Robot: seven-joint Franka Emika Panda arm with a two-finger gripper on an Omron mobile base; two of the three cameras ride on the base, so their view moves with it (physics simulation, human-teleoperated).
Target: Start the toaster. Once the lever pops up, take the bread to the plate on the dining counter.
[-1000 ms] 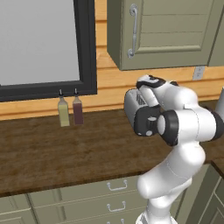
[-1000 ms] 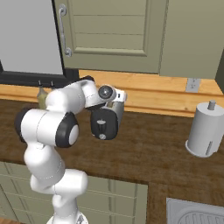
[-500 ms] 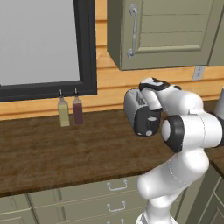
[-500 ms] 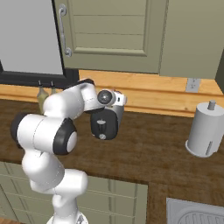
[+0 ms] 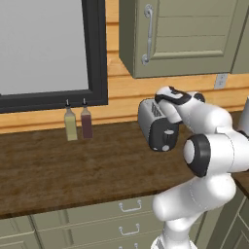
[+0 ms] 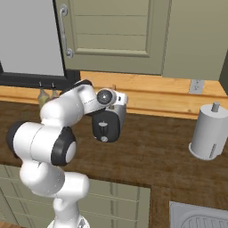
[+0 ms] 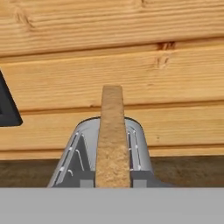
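Note:
The silver-grey toaster stands on the dark wood counter against the wooden wall, its black end panel facing the base. A small pale lever sits on that panel. My gripper hangs right over the toaster's top. In the hand view the tan bread stands edge-on in the middle, rising out of the toaster between my jaws; the fingertips show at the bottom, one on each side of it. The gripper looks shut on the slice. The plate and the dining counter are out of view.
Two small bottles stand by the wall, left of the toaster, under a dark window frame. A paper towel roll stands to the right, with a sink corner near it. Grey-green cabinets hang above.
The arm's elbow and forearm have swung a little lower and closer to the cameras. The hand stays over the toaster, which has not moved.

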